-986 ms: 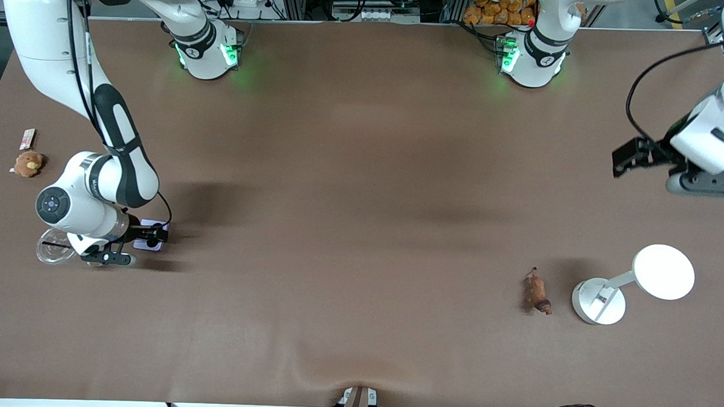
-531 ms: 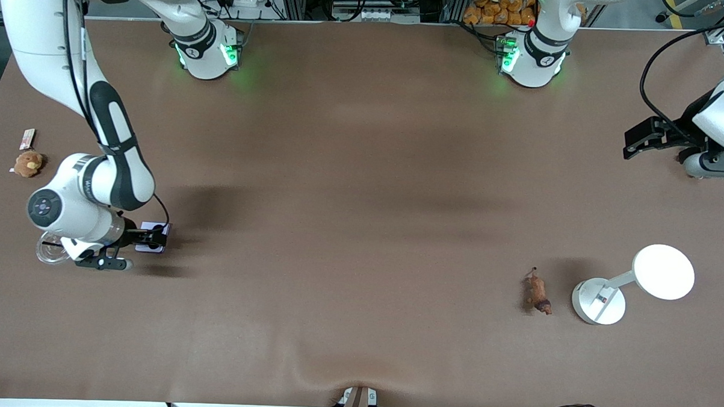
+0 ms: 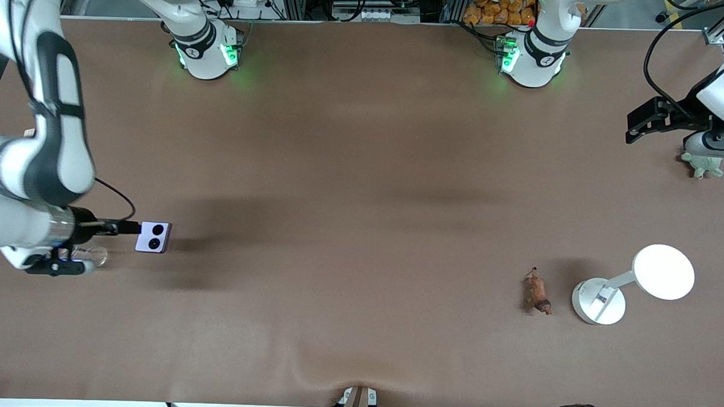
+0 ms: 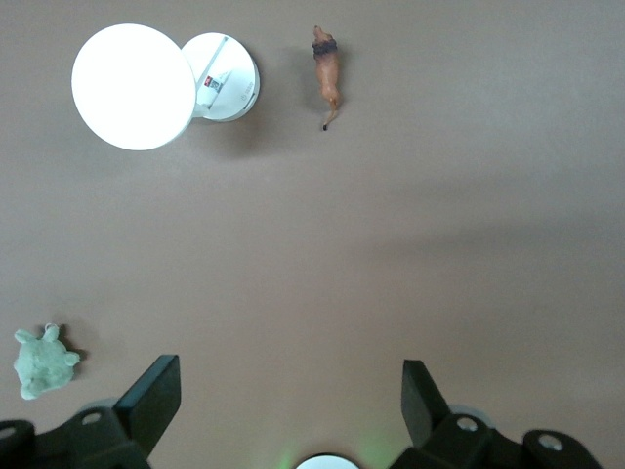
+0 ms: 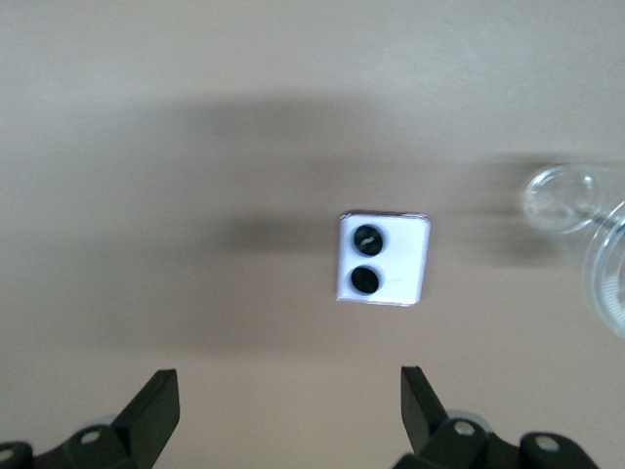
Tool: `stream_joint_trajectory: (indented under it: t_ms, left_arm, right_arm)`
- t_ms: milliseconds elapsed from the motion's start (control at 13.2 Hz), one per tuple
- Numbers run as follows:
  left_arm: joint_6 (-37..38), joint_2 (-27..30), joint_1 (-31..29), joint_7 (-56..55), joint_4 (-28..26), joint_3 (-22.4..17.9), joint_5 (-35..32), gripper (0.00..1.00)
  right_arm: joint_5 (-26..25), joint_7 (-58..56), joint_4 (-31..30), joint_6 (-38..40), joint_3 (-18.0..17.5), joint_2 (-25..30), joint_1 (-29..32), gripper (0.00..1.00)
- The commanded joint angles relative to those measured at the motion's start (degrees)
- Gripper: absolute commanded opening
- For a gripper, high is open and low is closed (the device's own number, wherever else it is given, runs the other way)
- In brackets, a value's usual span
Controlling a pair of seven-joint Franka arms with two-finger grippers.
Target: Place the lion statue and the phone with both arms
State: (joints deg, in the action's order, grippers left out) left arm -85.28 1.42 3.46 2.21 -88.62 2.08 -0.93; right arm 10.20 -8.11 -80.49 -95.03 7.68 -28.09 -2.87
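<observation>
Both my grippers have backed off. Right gripper has lifted clear of the phone, jaws wide, empty; phone lies flat at the right arm's end. Left gripper also spread and empty, up over the green plush. Lion sits beside the lamp. I judge both placed.

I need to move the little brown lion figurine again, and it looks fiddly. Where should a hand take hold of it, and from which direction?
Probably from straight above, fingers closing across the narrow midbody of the tiny slender brown lion figurine. It lies lengthwise on the brown table, so the flanks are its widest flat faces; the thin tail and dark head look too small. Turn the fingers so the one nearer the white round lamp clears its base.
</observation>
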Motion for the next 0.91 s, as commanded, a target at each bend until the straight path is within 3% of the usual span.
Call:
stream_joint_trajectory:
  t_ms: [0, 152, 379, 455, 607, 834]
  left_arm:
    - [1.08, 0.52, -0.21, 2.80, -0.06, -0.15, 0.05, 1.00]
    - [1.08, 0.34, -0.29, 2.97, 0.03, -0.24, 0.05, 1.00]
    - [0.82, 0.25, -0.38, 3.06, 0.12, -0.41, 0.14, 1.00]
    - [0.73, 0.16, -0.38, 2.98, 0.12, -0.41, 0.14, 1.00]
    - [0.55, -0.62, -0.82, 2.63, 0.20, -0.41, 0.84, 1.00]
    - [0.55, -1.77, -0.64, 2.54, 1.52, -0.15, 0.23, 1.00]
  right_arm:
    - [2.28, -0.59, 12.14, 12.26, -1.79, 0.32, 0.76, 1.00]
    - [1.84, -0.68, 20.79, 21.43, -1.44, 0.32, 0.94, 1.00]
    - [1.75, -0.59, 21.78, 25.76, -1.35, 6.36, 1.20, 1.00]
    - [0.54, -0.07, 21.09, 27.17, -1.26, 8.99, 0.33, 1.00]
    - [-7.62, 0.55, 17.50, 28.06, -1.62, 13.83, -3.35, 1.00]
    - [-7.91, 0.55, 5.05, 22.56, -1.44, 24.27, -3.19, 1.00]
